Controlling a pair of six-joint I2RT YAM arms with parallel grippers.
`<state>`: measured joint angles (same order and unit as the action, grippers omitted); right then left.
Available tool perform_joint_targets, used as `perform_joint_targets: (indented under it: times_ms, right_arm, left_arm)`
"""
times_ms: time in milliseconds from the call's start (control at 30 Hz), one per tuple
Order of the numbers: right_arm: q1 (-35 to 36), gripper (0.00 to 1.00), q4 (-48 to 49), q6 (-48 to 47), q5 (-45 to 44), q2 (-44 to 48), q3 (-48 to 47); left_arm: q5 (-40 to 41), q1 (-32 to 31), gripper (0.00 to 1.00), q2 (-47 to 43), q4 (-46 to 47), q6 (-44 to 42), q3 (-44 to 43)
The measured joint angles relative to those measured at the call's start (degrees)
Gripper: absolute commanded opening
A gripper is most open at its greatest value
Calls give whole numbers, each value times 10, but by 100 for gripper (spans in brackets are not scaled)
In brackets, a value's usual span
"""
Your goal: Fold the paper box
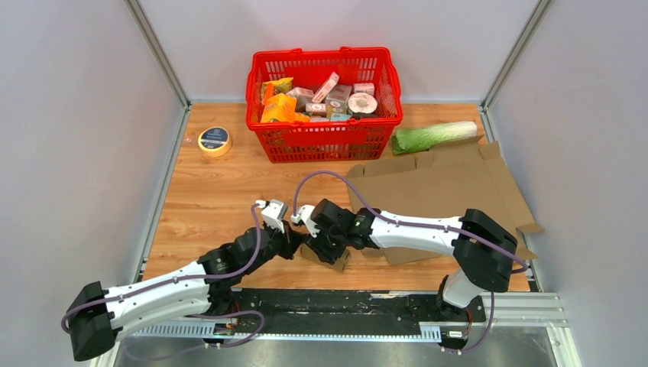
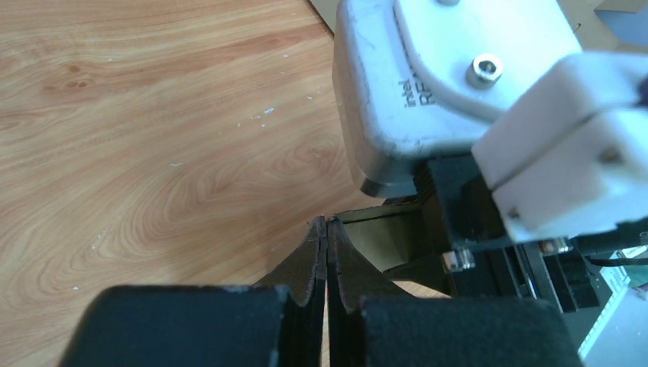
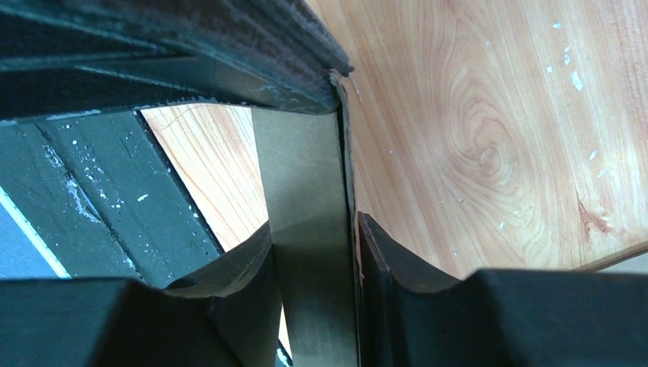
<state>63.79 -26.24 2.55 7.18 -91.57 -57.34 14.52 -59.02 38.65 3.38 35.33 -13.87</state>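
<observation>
The paper box [image 1: 337, 261] is a small brown cardboard piece lying on the wooden table near its front edge, between both arms. My left gripper [image 1: 295, 246] reaches it from the left. In the left wrist view its jaws [image 2: 327, 228] are pressed together at the box's corner, with the open box inside [image 2: 391, 238] just to the right. My right gripper [image 1: 321, 251] comes from the right. In the right wrist view it [image 3: 313, 252] is partly open around a cardboard wall of the box [image 3: 304, 176], which runs up to the left gripper's dark fingers [image 3: 252, 69].
A red basket [image 1: 325, 130] full of groceries stands at the back centre. A tape roll [image 1: 215, 141] lies at the back left, and a green cabbage [image 1: 434, 136] to the basket's right. A large flat cardboard sheet [image 1: 447, 187] covers the right side. The right wrist camera housing [image 2: 428, 76] hangs close over the left gripper.
</observation>
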Motion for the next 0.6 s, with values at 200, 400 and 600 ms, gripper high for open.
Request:
perform_joint_targets:
  times_ms: [200, 400, 600]
  right_arm:
    - [0, 60, 17, 5, -9, 0, 3]
    - [-6, 76, 10, 42, -40, 11, 3]
    - [-11, 81, -77, 123, -69, 102, 3]
  left_arm:
    - [2, -2, 0, -20, -9, -10, 11]
    - [9, -6, 0, -17, -3, -7, 14]
    - [24, -19, 0, -10, 2, -7, 14]
